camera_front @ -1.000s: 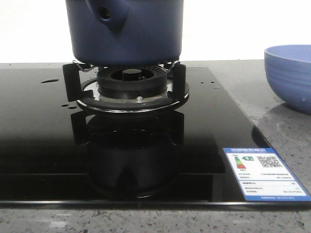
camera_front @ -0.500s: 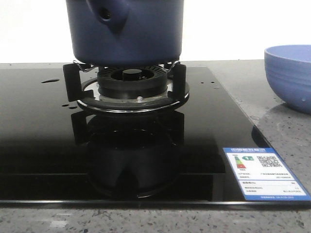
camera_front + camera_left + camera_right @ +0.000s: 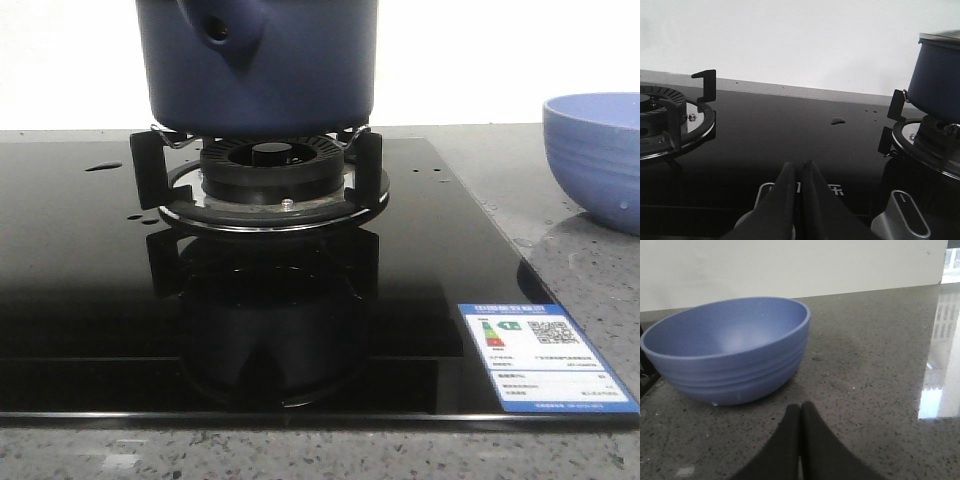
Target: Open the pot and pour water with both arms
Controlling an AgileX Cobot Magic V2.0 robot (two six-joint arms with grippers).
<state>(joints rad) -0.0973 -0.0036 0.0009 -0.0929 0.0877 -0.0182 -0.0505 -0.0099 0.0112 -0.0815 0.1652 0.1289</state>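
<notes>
The dark navy pot stands on the gas burner's supports; its top is cut off in the front view. In the left wrist view the pot shows a metal lid rim at its top edge. Water shows as a small puddle and drops on the black glass hob. My left gripper is shut and empty, low over the hob's front, well short of the pot. My right gripper is shut and empty over the stone counter, just in front of the lighter blue bowl.
The ribbed blue bowl sits on the grey counter right of the hob. A second burner lies on the hob's other side. Two silver knobs line the hob's front edge. An energy label is stuck at its front right corner.
</notes>
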